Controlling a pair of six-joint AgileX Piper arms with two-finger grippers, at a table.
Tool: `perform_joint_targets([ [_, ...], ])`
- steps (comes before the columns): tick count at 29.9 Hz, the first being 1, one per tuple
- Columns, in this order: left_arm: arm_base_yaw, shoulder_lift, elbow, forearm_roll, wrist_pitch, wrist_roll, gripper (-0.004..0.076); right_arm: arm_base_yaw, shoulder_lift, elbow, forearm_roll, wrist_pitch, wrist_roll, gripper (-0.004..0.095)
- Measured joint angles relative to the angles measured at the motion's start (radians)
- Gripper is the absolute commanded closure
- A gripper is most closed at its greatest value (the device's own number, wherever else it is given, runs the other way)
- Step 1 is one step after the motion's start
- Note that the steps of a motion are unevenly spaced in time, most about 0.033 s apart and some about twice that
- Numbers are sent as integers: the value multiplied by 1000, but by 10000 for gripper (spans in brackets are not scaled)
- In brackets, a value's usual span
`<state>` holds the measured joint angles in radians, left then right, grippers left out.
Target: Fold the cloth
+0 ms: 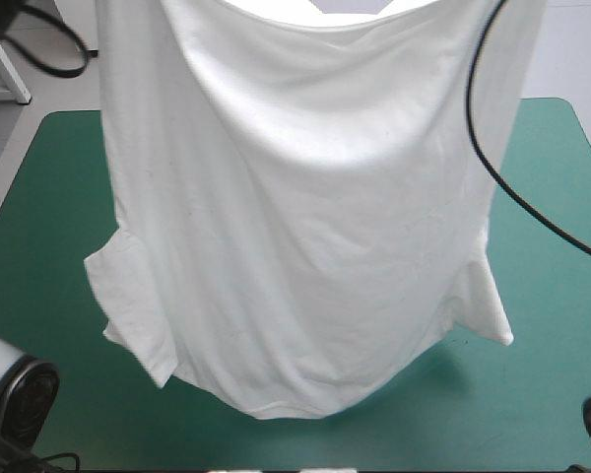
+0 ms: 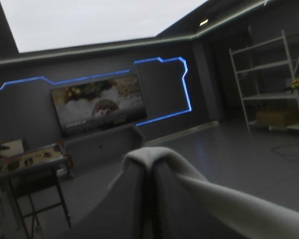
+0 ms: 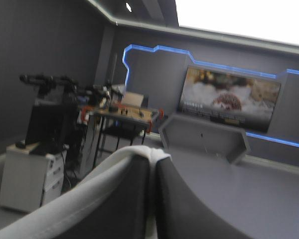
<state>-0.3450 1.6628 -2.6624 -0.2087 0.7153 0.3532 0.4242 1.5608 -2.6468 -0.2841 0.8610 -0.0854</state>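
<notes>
Bright light glares high on the T-shirt (image 1: pixel 305 197); below its hem a soft shadow darkens the teal-green cover (image 1: pixel 49 246).

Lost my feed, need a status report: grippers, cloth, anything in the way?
Left gripper, right gripper: shut on the T-shirt. T-shirt held up, hanging spread over the table. Nothing visible in the way.

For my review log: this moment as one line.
T-shirt: lifted, hanging spread over table | left gripper: shut on T-shirt | right gripper: shut on T-shirt
</notes>
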Motion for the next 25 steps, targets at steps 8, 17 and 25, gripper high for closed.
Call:
perform_joint_targets([
  [8, 44, 186, 73, 169, -278, -143, 733, -57, 223, 14, -103, -223, 119, 908],
  [17, 59, 218, 70, 162, -596, -159, 733, -143, 235, 3, -136, -473, 211, 909],
  [25, 80, 292, 64, 162, -307, -159, 733, -217, 304, 1, 27, -95, 217, 909],
])
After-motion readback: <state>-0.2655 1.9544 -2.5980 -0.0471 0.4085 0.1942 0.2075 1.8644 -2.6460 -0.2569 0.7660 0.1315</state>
